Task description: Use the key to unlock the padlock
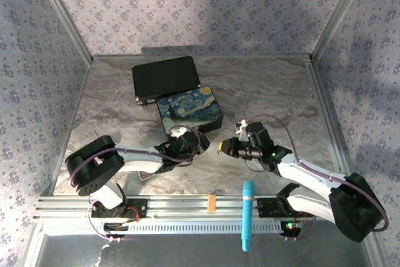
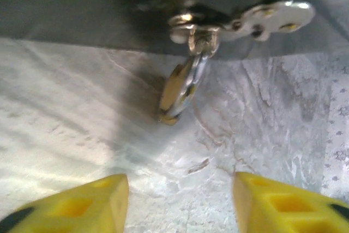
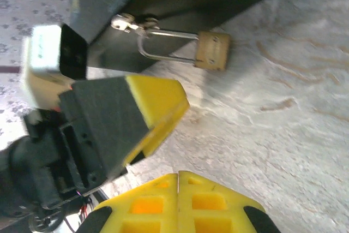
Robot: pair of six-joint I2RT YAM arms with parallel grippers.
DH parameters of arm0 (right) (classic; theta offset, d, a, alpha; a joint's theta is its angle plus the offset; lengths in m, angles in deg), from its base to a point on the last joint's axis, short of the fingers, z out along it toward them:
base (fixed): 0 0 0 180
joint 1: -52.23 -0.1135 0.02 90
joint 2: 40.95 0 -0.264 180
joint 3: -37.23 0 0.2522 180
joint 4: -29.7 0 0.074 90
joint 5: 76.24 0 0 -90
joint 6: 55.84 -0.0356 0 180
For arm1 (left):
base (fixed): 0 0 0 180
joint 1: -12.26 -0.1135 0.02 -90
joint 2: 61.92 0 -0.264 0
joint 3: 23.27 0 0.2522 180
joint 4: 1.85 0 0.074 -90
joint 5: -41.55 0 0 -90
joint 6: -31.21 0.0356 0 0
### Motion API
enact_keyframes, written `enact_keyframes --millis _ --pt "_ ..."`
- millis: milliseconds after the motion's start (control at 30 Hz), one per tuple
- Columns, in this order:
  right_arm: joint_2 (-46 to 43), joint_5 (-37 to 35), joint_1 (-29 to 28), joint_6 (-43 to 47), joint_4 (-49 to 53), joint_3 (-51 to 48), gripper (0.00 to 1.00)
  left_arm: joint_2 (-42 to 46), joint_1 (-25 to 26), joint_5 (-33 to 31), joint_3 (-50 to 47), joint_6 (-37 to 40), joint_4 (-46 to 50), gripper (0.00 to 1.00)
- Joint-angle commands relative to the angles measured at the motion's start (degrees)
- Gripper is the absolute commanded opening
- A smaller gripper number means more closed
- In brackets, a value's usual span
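The padlock (image 3: pixel 212 50) is hanging from the clasp (image 3: pixel 132 23) on the near side of the painted box (image 1: pixel 189 109), a black case (image 1: pixel 164 78) lying just behind.

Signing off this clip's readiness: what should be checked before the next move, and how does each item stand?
1. Padlock hangs from the clasp: ok.
2. Shackle seated in the padlock body: ok.
3. Left gripper open, clear of the padlock: ok.
4. Right gripper shut: ok.
5. Key held in the right gripper: cannot tell.
6. Keyhole faces the right gripper: cannot tell.
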Motion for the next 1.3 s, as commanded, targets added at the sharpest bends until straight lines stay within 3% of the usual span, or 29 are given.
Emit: enact_keyframes --millis 0,233,433,533,600,900,1033,1267 --pt "-1.1 2.8 0.5 4.3 -1.0 2.6 0.00 3.9 0.0 2.7 -1.5 -2.2 3.6 0.67" --pt "-1.7 1.3 -1.0 1.3 -10.8 2.4 0.00 12.1 0.3 3.2 -6.3 -17.3 -8.5 0.85" --pt "-0.6 -2.8 -5.2 -0.5 -17.3 2.7 0.00 6.6 1.3 6.7 -7.2 -30.3 -26.5 0.89" --pt "1.0 -3.4 -7.0 -0.2 -19.0 3.7 0.00 2.3 2.3 6.2 -6.7 -33.0 -36.4 0.91" --pt "2.3 -3.4 -7.8 -0.2 -19.2 4.4 0.00 2.2 2.9 5.4 -6.2 -33.3 -37.0 0.91" --pt "1.8 -5.9 -9.4 -1.6 -21.5 1.8 0.00 8.1 3.5 -1.0 -11.1 -34.6 -35.1 0.70" --pt "1.7 -5.9 -9.5 -1.4 -20.9 2.1 0.00 9.3 3.5 -0.5 -11.1 -34.6 -33.4 0.54" --pt "0.7 -6.5 -9.4 -1.3 -20.1 1.8 0.00 10.3 3.5 -0.2 -11.7 -34.4 -31.0 0.34"
